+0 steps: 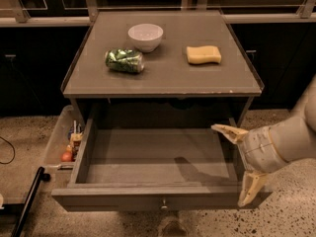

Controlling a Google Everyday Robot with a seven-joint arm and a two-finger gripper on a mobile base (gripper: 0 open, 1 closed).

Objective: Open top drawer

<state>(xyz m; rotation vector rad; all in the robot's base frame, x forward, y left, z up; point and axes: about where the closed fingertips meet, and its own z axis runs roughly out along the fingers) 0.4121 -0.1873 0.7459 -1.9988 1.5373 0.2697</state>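
The top drawer [158, 200] stands pulled far out of the grey cabinet. Its flat grey front faces me with one small brass knob [163, 206], and its plain grey box interior [158, 157] holds nothing. My gripper [237, 164] is at the drawer's right side, over the right wall near the front corner. Its two cream fingers [228, 132] are spread wide apart, one pointing up and left, the other down. It holds nothing.
On the cabinet top [163, 78] lie a white bowl [145, 36], a crushed green can [124, 60] and a yellow sponge [203, 54]. A clear plastic bin with small items stands on the floor at the left. A black pole [27, 201] leans at lower left.
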